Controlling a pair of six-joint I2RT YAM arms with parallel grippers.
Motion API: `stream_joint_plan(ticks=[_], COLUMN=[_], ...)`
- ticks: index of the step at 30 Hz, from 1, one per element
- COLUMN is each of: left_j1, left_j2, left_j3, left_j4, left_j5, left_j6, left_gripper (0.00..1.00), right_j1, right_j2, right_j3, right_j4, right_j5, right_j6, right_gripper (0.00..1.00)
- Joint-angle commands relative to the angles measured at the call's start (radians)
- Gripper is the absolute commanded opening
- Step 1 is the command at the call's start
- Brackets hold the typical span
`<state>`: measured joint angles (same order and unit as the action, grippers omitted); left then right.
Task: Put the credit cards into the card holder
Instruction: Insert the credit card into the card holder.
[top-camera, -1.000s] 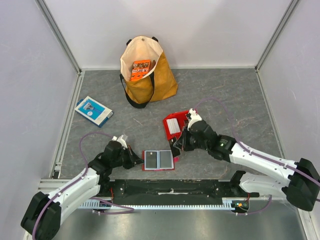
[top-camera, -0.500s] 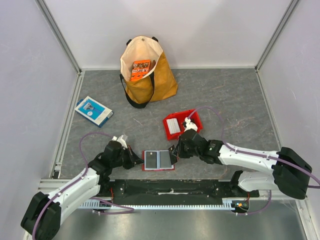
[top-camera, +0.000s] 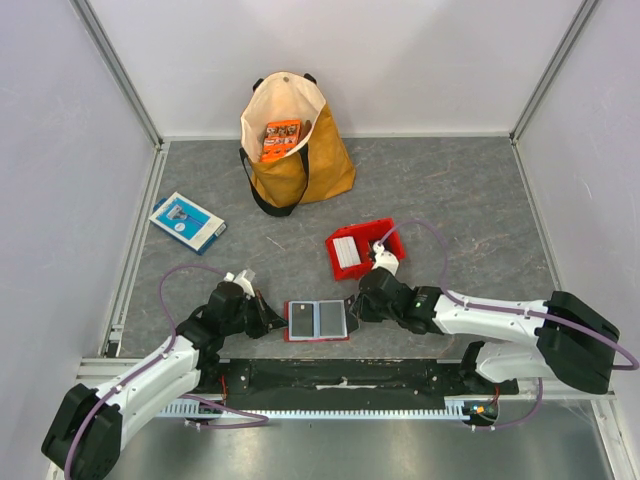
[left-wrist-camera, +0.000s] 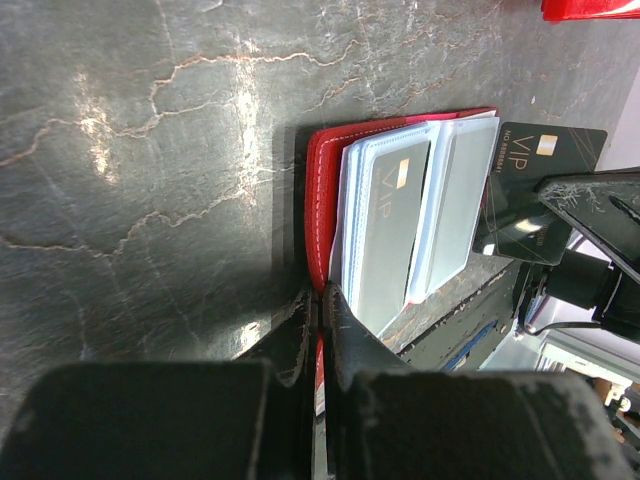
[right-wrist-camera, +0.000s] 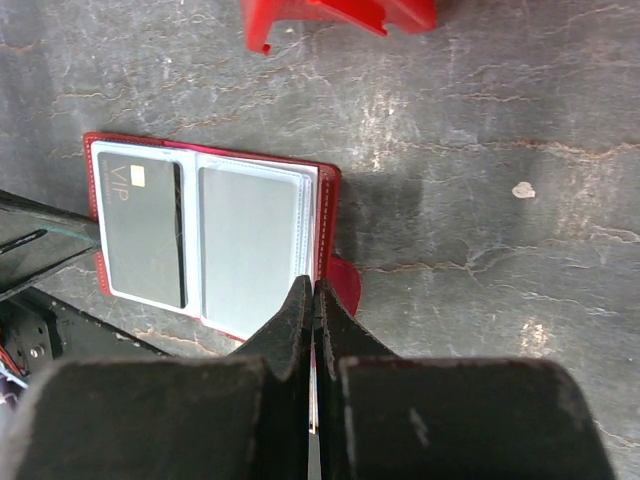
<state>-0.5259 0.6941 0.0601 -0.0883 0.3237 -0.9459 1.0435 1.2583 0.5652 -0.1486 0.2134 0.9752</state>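
Note:
The red card holder (top-camera: 317, 320) lies open near the table's front edge, grey pockets up. My left gripper (top-camera: 274, 322) is shut on its left red edge (left-wrist-camera: 320, 190), fingertips (left-wrist-camera: 322, 296) pinching the cover. One dark grey VIP credit card (right-wrist-camera: 140, 230) sits in the left pocket; the right pocket (right-wrist-camera: 250, 245) looks empty. My right gripper (top-camera: 352, 308) is shut on another dark VIP credit card (left-wrist-camera: 545, 170), held on edge just above the holder's right side. In the right wrist view that gripper (right-wrist-camera: 314, 290) hangs over the holder's right rim, next to the snap tab (right-wrist-camera: 345, 285).
A red bin (top-camera: 385, 240) with a whitish card (top-camera: 346, 250) stands just behind the holder. A mustard tote bag (top-camera: 300, 170) holding an orange packet (top-camera: 281, 138) is at the back. A blue-and-white box (top-camera: 187, 221) lies at the left. The black base rail (top-camera: 340, 377) runs along the near edge.
My right arm has swung down from beside the red bin to the holder's right edge, carrying the dark card. The left gripper and the holder have stayed put.

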Motion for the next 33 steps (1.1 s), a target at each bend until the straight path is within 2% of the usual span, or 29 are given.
stream_joint_plan(ticks=[1, 10, 24, 33], left_j1=[-0.002, -0.002, 0.0, -0.002], left_j2=[0.007, 0.008, 0.002, 0.004], left_j3=[0.027, 0.027, 0.03, 0.03], left_j4=[-0.013, -0.008, -0.013, -0.013], left_j5=[0.012, 0.014, 0.014, 0.014], left_j6=[0.009, 0.009, 0.01, 0.01], left_gripper=[0.02, 0.02, 0.02, 0.02], right_j1=[0.004, 0.007, 0.009, 0.009], right_j2=[0.006, 0.039, -0.031, -0.013], right_j3=[-0.022, -0.06, -0.005, -0.024], right_j4=[0.018, 0.121, -0.005, 0.046], right_j5=[0.058, 0.014, 0.078, 0.053], right_j6=[0.026, 0.059, 0.043, 0.054], right_gripper=[0.0, 0.0, 0.0, 0.0])
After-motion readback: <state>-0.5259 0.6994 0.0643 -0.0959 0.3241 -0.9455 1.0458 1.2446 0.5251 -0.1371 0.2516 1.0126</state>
